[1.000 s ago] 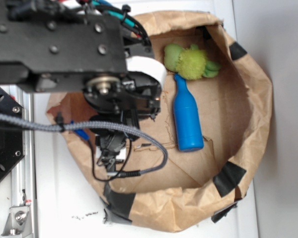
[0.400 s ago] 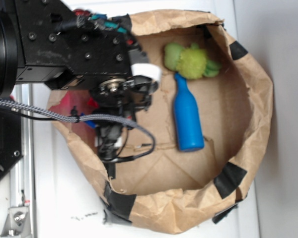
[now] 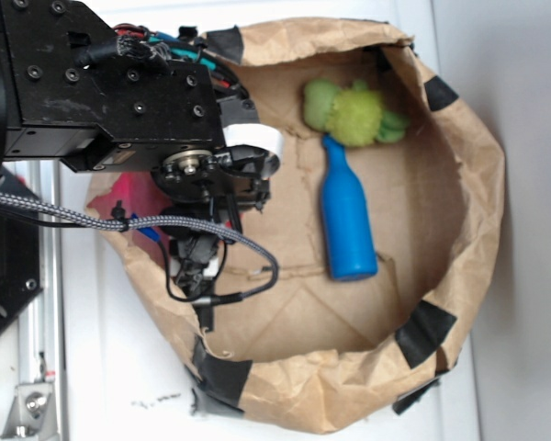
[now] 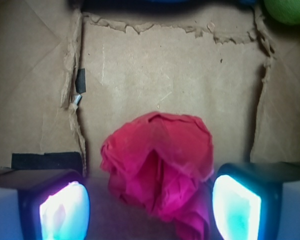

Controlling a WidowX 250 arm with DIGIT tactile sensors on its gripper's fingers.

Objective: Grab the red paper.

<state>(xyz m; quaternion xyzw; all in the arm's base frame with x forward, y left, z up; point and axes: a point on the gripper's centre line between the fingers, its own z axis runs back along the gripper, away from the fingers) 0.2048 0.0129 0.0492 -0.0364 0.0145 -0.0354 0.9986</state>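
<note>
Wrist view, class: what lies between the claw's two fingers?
The red paper lies between the open claw fingers, resting on the brown paper bag. The wrist view shows it.

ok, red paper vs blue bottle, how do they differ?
The red paper is a crumpled, lumpy wad; the blue bottle is smooth and regular with a narrow neck. The paper sits between the open tool's fingers at the bag's left side; the bottle lies flat mid-bag, untouched. Both rest on the brown bag's floor.
</note>
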